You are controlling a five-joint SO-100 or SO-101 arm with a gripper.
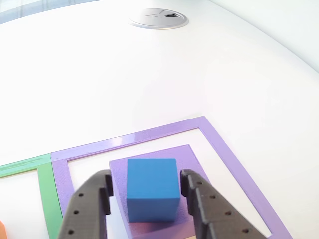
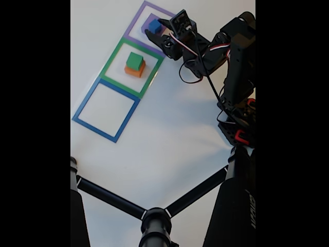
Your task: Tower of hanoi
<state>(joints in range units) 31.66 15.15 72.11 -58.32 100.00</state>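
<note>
Near the middle of the far edge of the white tabletop [image 2: 169, 134] in view, the gripper [image 1: 153, 191] straddles the blue cube [image 1: 152, 188] with its jaws apart.

From left to right in the fixed view: the empty blue outline [image 2: 106, 110], then the green outline [image 2: 132, 68] holding the green block [image 2: 134, 61] stacked on the orange block [image 2: 135, 70], then the purple outline [image 2: 157, 25], where the blue cube sits on the purple block [image 1: 187, 162]. In the other view, a dark finger [image 1: 92, 201] stands at each side of the cube, neither clearly touching it.
</note>
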